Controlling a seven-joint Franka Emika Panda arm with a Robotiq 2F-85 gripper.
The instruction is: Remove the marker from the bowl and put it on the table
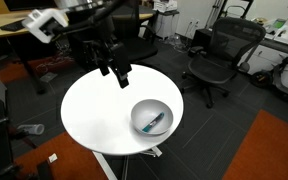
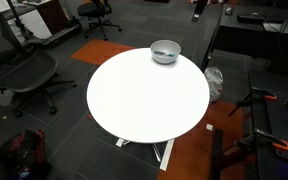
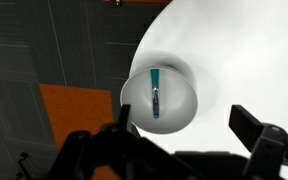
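marker rests in the bowl, gripper hangs apart from it with its jaws spread wide

in the wrist view the marker (image 3: 155, 92) lies inside the bowl (image 3: 184, 85), its teal end pointing away from the gripper (image 3: 181, 116), whose two fingers (image 3: 246, 122) stand far apart and hold nothing. in an exterior view the gripper (image 1: 115, 75) hangs over the far part of the table (image 1: 94, 112), while the bowl (image 1: 144, 108) with the marker (image 1: 154, 122) sits near the table's edge, clear of the fingers.

marker (image 3: 156, 92) in bowl (image 3: 184, 110), bowl near table (image 1: 94, 110) edge
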